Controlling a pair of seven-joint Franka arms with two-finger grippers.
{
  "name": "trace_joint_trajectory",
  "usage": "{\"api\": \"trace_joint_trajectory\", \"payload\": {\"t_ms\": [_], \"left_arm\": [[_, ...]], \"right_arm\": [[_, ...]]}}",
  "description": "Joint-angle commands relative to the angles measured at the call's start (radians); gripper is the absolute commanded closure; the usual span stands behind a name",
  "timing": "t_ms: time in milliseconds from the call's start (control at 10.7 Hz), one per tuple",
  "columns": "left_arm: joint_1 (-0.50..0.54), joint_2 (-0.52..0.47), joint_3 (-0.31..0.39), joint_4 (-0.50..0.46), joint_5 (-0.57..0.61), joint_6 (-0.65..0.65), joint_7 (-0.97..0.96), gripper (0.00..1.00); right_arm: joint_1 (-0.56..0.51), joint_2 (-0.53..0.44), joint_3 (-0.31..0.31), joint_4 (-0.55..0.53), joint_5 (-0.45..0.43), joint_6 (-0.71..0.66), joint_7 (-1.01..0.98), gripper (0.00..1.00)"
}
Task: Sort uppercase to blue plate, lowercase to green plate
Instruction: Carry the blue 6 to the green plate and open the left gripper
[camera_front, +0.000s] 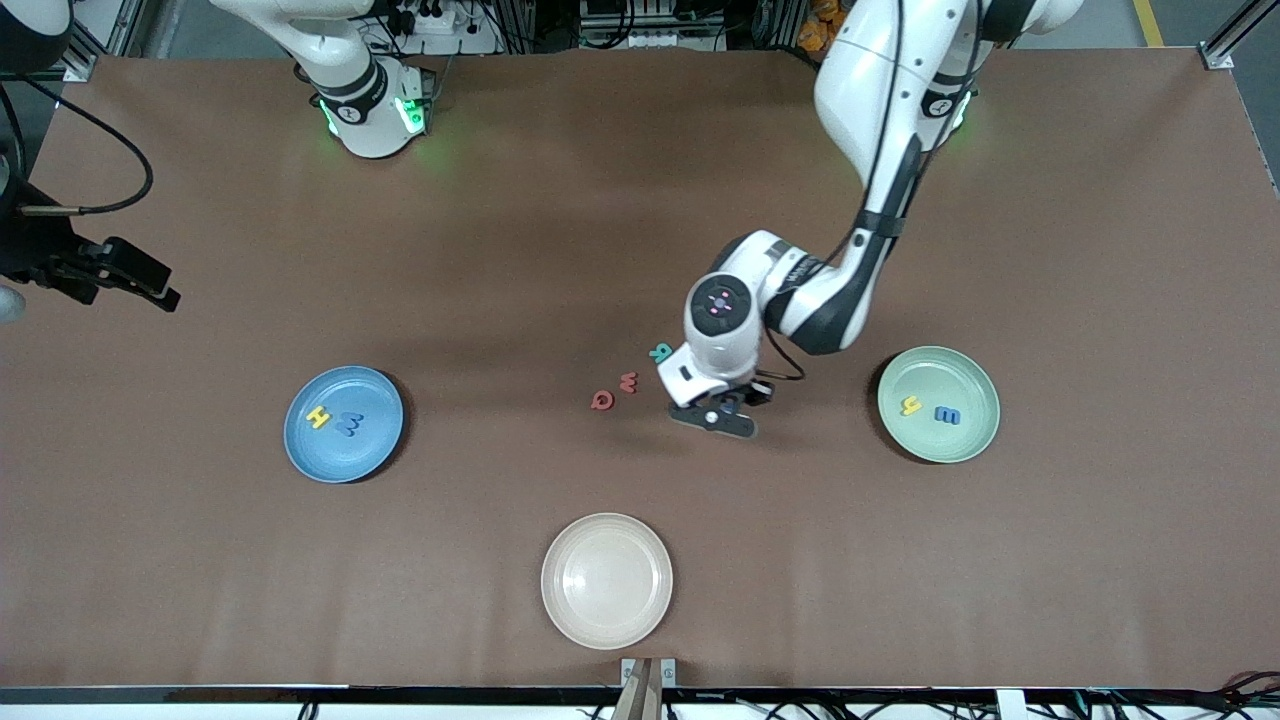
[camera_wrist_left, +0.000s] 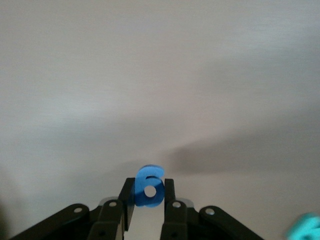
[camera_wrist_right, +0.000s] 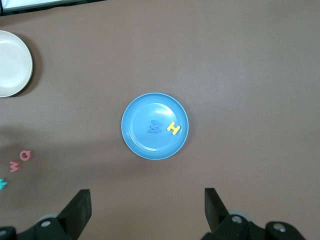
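- Left gripper (camera_front: 722, 413) low over the brown tabletop, pinched shut on a small flat blue foam letter g (camera_wrist_left: 149, 187); in the left wrist view the letter lies flat between the fingertips (camera_wrist_left: 128, 197), gripped by its edges.
- Round pale mint-green plate (camera_front: 975, 378) sits on the table toward the left arm's end from that gripper, well apart; it already holds a small yellow h (camera_front: 911, 405) and a blue m (camera_front: 947, 415). Lowercase goes there, so the g likely heads there next.
- Just beside the left gripper, toward the right arm's end: teal R (camera_front: 660, 352), red w (camera_front: 628, 381), red Q (camera_front: 601, 401), loose on the table, unsorted.
- Right gripper (camera_wrist_right: 147, 215) up high, fingers spread wide, holding nothing; in the right wrist view it is close to, but not directly above, the round medium-blue plate (camera_wrist_right: 137, 142).
- That plate holds yellow H (camera_wrist_right: 173, 128) and blue W/M (camera_wrist_right: 156, 127), uppercase done so far; right arm looks to be waiting.
- Round cream plate (camera_front: 650, 615) is nearer the front camera than the left gripper, unused.
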Motion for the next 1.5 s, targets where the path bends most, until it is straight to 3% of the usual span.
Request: {"api": "trace_joint_trajectory", "payload": {"t_ms": [0, 375, 656, 843, 1124, 1405], "left_arm": [[0.129, -0.122, -0.006, -0.142, 0.022, -0.007, 0.195, 1.00], [0.311, -0.214, -0.008, -0.293, 0.074, 0.041, 0.422, 1.00], [0.418, -0.223, -0.011, -0.403, 0.084, 0.188, 0.513, 1.00], [0.453, -0.238, -0.015, -0.448, 0.075, 0.217, 0.513, 0.85], [0.454, -0.269, -0.034, -0.452, 0.053, 0.212, 0.501, 0.45], [0.447, -0.297, -0.057, -0.437, -0.005, 0.203, 0.440, 0.41]], "right_arm": [[0.039, 0.013, 0.000, -0.008, 0.006, 0.013, 0.011, 0.02], [0.149, 0.059, 0.024, -0.012, 0.006, 0.034, 0.234, 0.03], [0.247, 0.152, 0.060, -0.016, 0.003, 0.140, 0.434, 0.05], [0.315, 0.235, 0.061, -0.015, -0.010, 0.247, 0.583, 0.06], [0.416, 0.388, 0.061, -0.015, -0.052, 0.432, 0.823, 0.06], [0.487, 0.515, 0.063, -0.012, -0.099, 0.543, 1.042, 0.07]]}}
